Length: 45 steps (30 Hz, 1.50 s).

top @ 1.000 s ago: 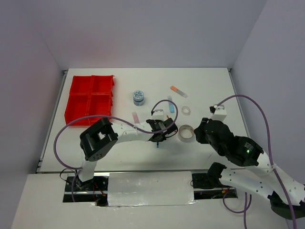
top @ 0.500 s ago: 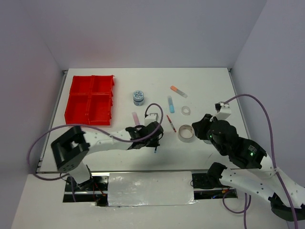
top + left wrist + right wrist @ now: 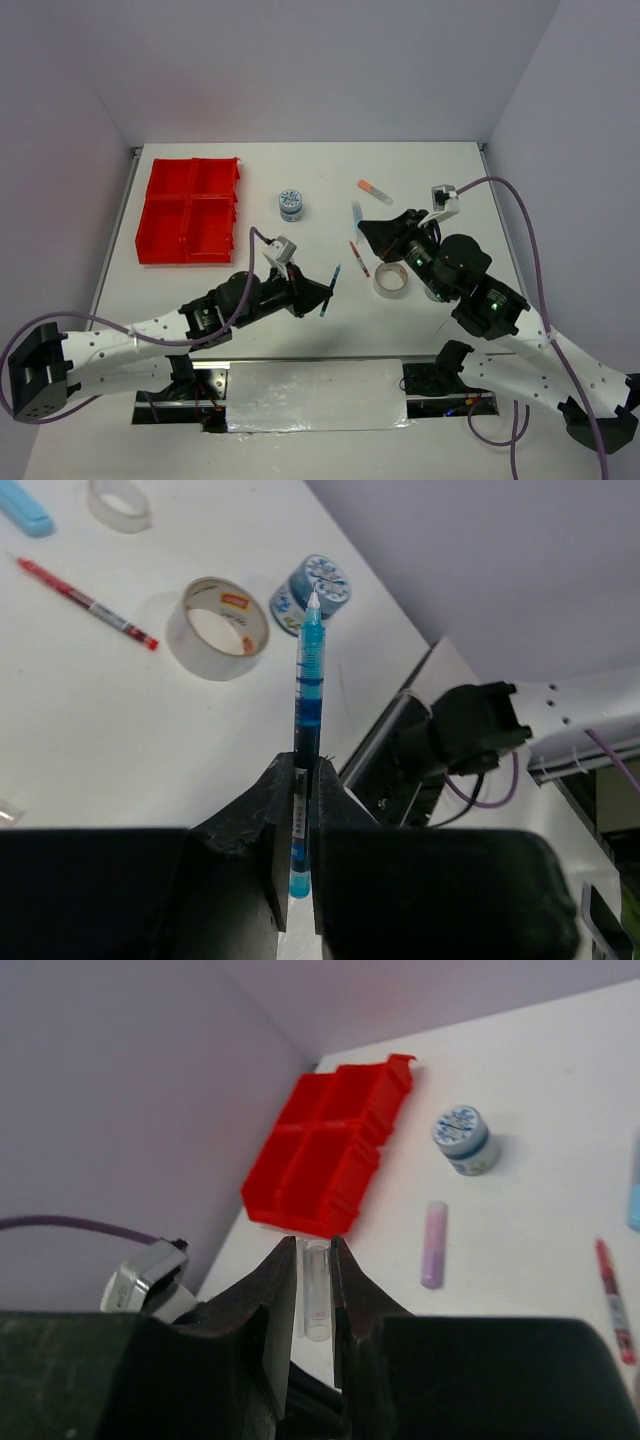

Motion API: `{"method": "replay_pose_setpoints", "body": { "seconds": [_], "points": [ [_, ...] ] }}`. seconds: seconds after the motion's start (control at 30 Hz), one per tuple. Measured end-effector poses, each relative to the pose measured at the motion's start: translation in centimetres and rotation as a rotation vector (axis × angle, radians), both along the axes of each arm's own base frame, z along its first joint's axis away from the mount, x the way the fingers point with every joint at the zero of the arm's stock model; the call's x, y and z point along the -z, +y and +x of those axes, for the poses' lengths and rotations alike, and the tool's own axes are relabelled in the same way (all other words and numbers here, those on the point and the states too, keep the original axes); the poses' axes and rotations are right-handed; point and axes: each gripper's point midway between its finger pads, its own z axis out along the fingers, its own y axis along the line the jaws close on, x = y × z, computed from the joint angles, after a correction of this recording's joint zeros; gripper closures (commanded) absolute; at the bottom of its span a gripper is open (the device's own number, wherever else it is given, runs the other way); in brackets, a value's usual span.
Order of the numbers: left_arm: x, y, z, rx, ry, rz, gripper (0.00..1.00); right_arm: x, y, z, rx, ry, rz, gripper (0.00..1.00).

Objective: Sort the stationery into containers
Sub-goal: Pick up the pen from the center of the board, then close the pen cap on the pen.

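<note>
My left gripper [image 3: 320, 289] is shut on a thin blue pen [image 3: 309, 680] and holds it above the table's near middle; the pen also shows in the top view [image 3: 333, 275]. My right gripper [image 3: 366, 229] hangs over the table's middle right, its jaws shut on a small clear tube [image 3: 316, 1290]. The red four-compartment tray [image 3: 188, 196] stands at the far left and looks empty. A red pen [image 3: 359, 258], a large tape roll [image 3: 390, 279], a light-blue marker [image 3: 356, 212], an orange-capped marker [image 3: 375, 191] and a blue-lidded tub [image 3: 291, 204] lie on the table. A purple marker [image 3: 434, 1243] lies near the tub.
The left wrist view shows a small tape roll [image 3: 118, 502] and a second blue-lidded tub [image 3: 312, 592] beyond the large roll; my right arm hides both from above. Grey walls close the table at the back and sides.
My left arm has drawn back towards the near left, lifting the blue pen off the table. My right gripper has swung up and left, towards the table's middle.
</note>
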Motion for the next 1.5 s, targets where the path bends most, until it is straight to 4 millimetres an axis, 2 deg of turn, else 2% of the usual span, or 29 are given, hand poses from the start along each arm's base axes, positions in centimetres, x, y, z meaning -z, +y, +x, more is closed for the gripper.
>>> {"method": "replay_pose_setpoints", "body": {
  "seconds": [0.1,0.2,0.5,0.67,0.83,1.1,1.33,1.5],
  "points": [
    [-0.8,0.4,-1.2,0.054,-0.052,-0.060,1.00,-1.1,0.8,0.1,-0.020,-0.026,0.082,1.00],
    [-1.6,0.7,-2.1,0.093,-0.083,-0.117,1.00,-1.3,1.6,0.1,-0.043,-0.030,0.139,1.00],
    [-5.0,0.5,-3.6,0.171,-0.159,-0.246,1.00,1.1,4.2,-0.9,-0.177,-0.037,0.187,1.00],
    [-6.2,0.8,-3.8,0.176,-0.184,-0.283,1.00,0.7,4.2,-1.5,-0.207,-0.059,0.209,1.00],
    [-6.3,0.8,-3.8,0.175,-0.187,-0.287,1.00,-0.2,4.1,-2.0,-0.225,-0.081,0.231,1.00],
    [-6.1,0.9,-3.4,0.154,-0.200,-0.270,1.00,-0.3,4.2,-2.5,-0.250,-0.086,0.232,1.00],
    [-5.9,1.0,-3.1,0.139,-0.205,-0.260,1.00,1.9,4.7,-2.6,-0.270,-0.053,0.201,1.00],
    [-5.7,1.0,-3.0,0.138,-0.214,-0.244,1.00,1.9,4.8,-2.7,-0.279,-0.056,0.198,1.00]
  ]
}}
